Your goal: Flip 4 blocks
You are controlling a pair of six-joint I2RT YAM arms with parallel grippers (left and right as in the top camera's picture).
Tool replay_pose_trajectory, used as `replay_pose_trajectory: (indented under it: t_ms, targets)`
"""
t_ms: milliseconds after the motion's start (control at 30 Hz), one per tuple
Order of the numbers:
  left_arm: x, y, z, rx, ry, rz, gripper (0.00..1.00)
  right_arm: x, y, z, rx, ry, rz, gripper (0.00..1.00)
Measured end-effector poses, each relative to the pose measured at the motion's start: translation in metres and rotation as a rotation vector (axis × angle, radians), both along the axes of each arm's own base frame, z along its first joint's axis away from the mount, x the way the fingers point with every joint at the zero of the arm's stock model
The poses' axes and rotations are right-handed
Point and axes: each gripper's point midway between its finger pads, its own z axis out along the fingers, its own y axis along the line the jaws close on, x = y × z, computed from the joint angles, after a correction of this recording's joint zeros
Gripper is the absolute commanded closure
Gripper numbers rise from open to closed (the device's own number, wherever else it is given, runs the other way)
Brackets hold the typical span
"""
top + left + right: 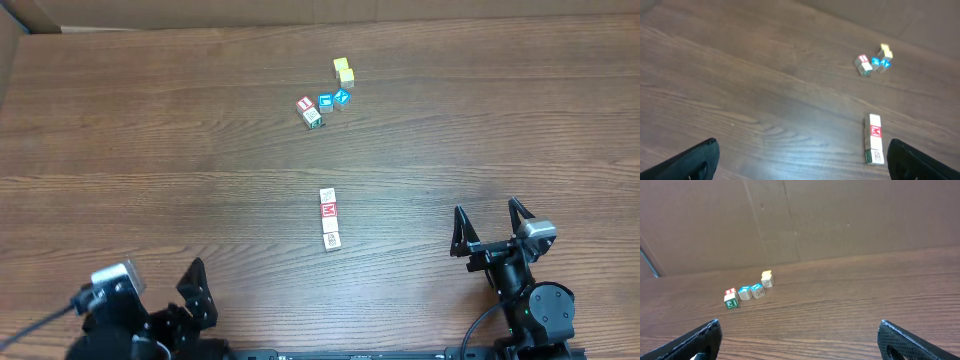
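A short line of alphabet blocks (328, 218) lies end to end at the table's middle, one showing a red M (327, 210). In the left wrist view the same line (875, 140) sits just inside my right fingertip (912, 160), the nearest block's side green. A second cluster of blocks (320, 106) lies farther back, with red, green and blue prints; the right wrist view shows that cluster (742, 295) far ahead. My left gripper (200, 295) (807, 165) is open and empty at the front left. My right gripper (490, 222) (800, 342) is open and empty at the front right.
Two plain yellow cubes (344, 71) (766, 278) stand touching the far cluster's right end. A cardboard wall (800, 220) rises behind the table's far edge, with a box corner (12, 40) at the back left.
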Motion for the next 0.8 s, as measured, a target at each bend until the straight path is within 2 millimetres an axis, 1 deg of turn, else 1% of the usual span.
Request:
replay_pose_trajectory:
  t_ms: [133, 233, 467, 633, 700, 800]
  targets:
    - [-0.004, 0.000, -0.008, 0.001, -0.100, 0.000, 0.00, 0.000, 0.000, 0.000, 0.000, 0.000, 0.000, 0.00]
    - [-0.004, 0.000, -0.009, 0.002, -0.185, 0.000, 0.00, 0.000, 0.000, 0.000, 0.000, 0.000, 0.001, 0.00]
    - [0.005, -0.002, -0.001, 0.000, -0.368, -0.011, 0.01, 0.000, 0.000, 0.000, 0.000, 0.000, 0.000, 0.00]
    - [0.023, -0.008, 0.020, -0.008, -0.492, -0.045, 0.00, 0.000, 0.000, 0.000, 0.000, 0.000, 0.000, 0.00]
    - [0.030, -0.011, 0.035, -0.011, -0.572, -0.064, 0.01, 0.000, 0.000, 0.000, 0.000, 0.000, 0.000, 0.00]
    - [0.037, -0.015, 0.069, -0.009, -0.742, -0.091, 0.00, 0.000, 0.000, 0.000, -0.001, 0.001, 0.001, 0.00]
